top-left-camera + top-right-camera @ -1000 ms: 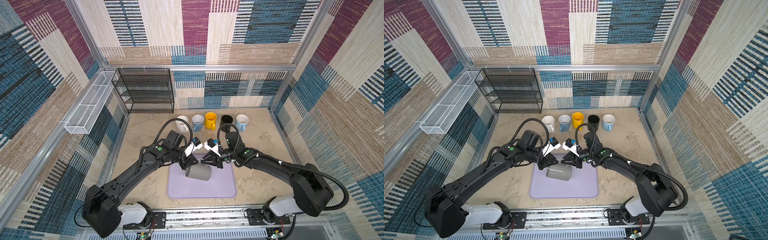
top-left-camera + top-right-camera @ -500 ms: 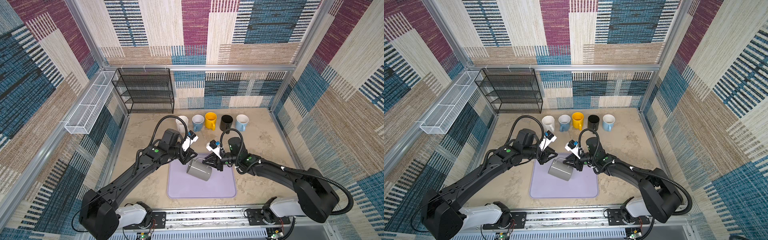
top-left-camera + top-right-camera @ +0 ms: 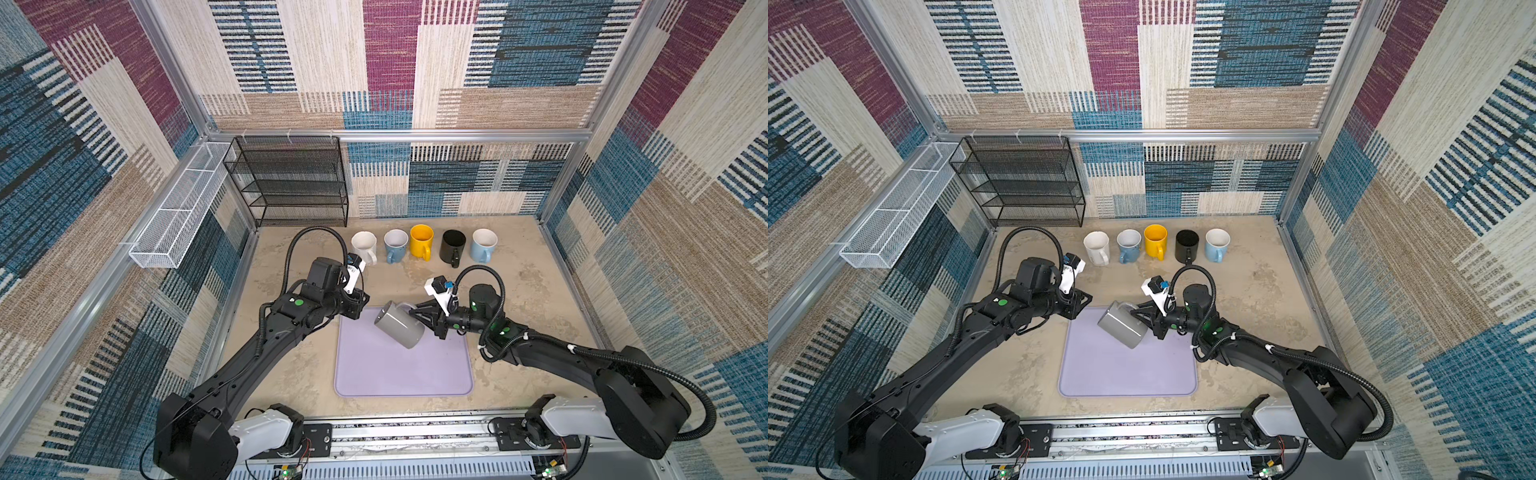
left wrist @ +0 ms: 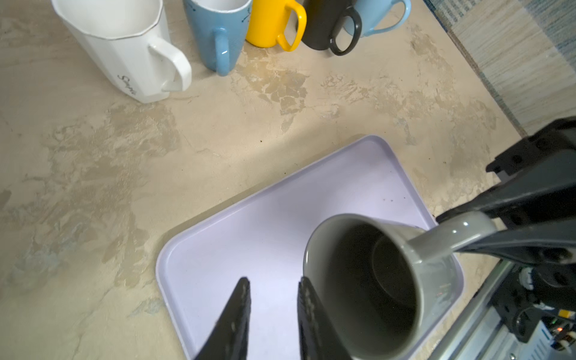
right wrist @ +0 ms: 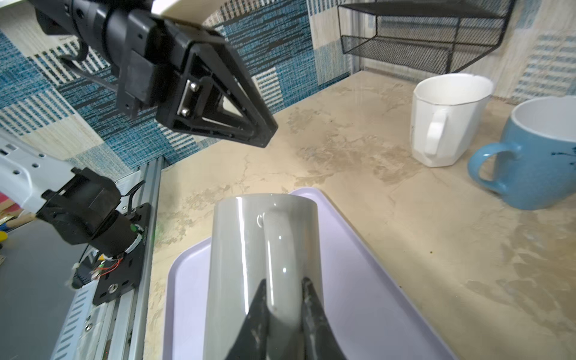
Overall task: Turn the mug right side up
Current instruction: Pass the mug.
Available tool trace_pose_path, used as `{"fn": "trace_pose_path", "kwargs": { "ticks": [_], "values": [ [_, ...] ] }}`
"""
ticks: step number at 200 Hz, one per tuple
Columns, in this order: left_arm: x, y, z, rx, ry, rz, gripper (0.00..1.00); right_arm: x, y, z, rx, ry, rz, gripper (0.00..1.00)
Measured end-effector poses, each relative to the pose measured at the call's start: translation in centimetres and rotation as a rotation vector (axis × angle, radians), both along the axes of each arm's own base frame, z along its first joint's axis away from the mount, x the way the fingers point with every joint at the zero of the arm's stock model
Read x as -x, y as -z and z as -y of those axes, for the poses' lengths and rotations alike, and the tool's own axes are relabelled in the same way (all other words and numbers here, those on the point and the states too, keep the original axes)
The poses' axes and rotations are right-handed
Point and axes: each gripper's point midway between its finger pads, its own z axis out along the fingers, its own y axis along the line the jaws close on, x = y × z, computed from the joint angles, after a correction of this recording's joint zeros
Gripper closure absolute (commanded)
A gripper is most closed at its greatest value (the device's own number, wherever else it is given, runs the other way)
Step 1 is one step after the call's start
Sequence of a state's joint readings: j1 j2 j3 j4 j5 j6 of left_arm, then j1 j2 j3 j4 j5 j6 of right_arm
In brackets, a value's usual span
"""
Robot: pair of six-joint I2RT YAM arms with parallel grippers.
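Mug over tray w/ mug row behind.

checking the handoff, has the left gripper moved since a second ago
Yes. The left gripper pulled back from the grey mug, toward the purple mat's far left corner.

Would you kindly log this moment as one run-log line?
grey mug tilted over lilac tray | right jaws shut on handle | left jaws open, empty

The lavender tray lies on the beige tabletop. Over the tray, the grey mug tilts on its side with its mouth open to the camera. The right gripper pinches its handle. The left gripper hangs over the tray just beside the mug's rim, jaws apart and empty. Well off the tray stand a white mug, blue mug, yellow mug, black mug and pale blue mug.
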State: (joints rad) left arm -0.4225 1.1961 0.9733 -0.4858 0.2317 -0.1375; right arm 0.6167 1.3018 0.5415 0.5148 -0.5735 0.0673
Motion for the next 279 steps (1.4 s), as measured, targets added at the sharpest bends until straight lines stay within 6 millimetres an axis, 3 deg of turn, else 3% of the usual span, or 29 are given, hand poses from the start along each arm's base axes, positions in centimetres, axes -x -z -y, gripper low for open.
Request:
{"fn": "trace_pose_path", "kwargs": {
  "ticks": [24, 48, 90, 129, 160, 187, 216, 242, 279],
  "values": [
    [-0.1, 0.5, -1.5, 0.015, -0.088, -0.036, 0.72, -0.8, -1.0, 0.1, -0.042, 0.044, 0.028, 1.00],
    [0.1, 2.2, -2.8, 0.013, -0.174, -0.095, 0.72, -1.5, -1.5, 0.0, -0.089, 0.068, 0.051, 1.00],
    [0.8, 5.2, -3.2, 0.037, -0.242, -0.194, 0.72, -2.0, -2.0, -0.9, -0.142, 0.052, 0.051, 1.00],
    [0.1, 5.7, -3.4, 0.080, -0.289, -0.202, 0.71, -2.3, -4.3, -1.4, -0.197, 0.045, 0.109, 1.00],
    [-0.2, 5.8, -3.9, 0.118, -0.337, -0.199, 0.71, -2.8, -4.0, -1.5, -0.210, 0.087, 0.117, 1.00],
    [-0.1, 4.4, -4.2, 0.152, -0.345, -0.153, 0.70, -2.9, -3.0, -2.4, -0.207, 0.104, 0.114, 1.00],
    [-0.1, 1.0, -4.0, 0.206, -0.325, -0.078, 0.69, -3.5, -2.3, -3.4, -0.201, 0.131, 0.120, 1.00],
    [-0.1, -3.2, -3.5, 0.266, -0.297, -0.004, 0.67, -4.4, -2.5, -4.1, -0.200, 0.152, 0.155, 1.00],
    [0.2, -6.0, -2.8, 0.321, -0.285, -0.037, 0.62, -5.1, -3.3, -4.7, -0.189, 0.175, 0.221, 1.00]
  ]
}}
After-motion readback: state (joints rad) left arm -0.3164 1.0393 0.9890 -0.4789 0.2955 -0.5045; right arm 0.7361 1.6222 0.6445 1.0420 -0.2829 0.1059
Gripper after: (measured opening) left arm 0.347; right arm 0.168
